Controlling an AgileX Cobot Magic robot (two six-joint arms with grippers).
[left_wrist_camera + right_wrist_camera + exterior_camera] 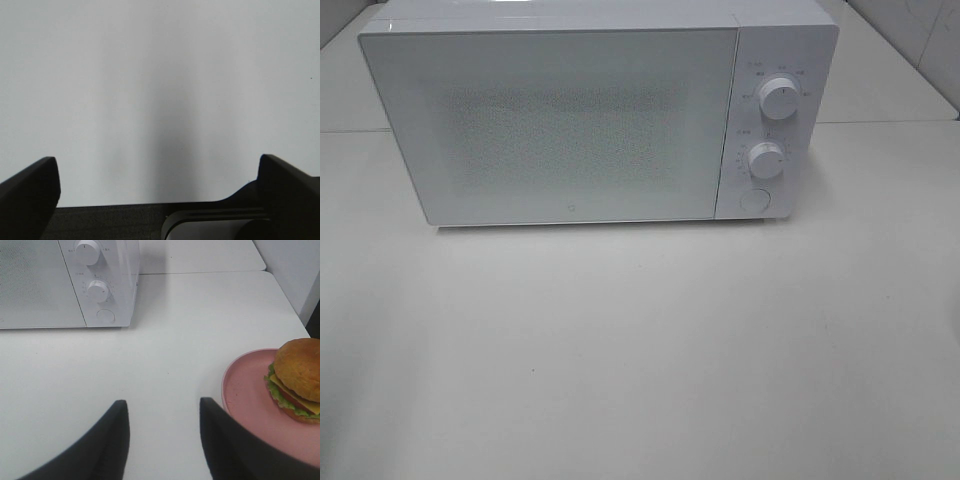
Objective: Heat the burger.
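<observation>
The burger, with a tan bun, lettuce, cheese and tomato, sits on a pink plate at the edge of the right wrist view. My right gripper hovers over bare table beside the plate, its fingers apart with nothing between them. The white microwave stands at the back of the table with its door shut; the right wrist view also catches the microwave ahead of the gripper. My left gripper is wide open over plain white table. Neither arm nor the burger appears in the exterior high view.
The microwave's control panel has two knobs and a round button on its right side. White table spreads in front of it. A table seam runs behind the microwave.
</observation>
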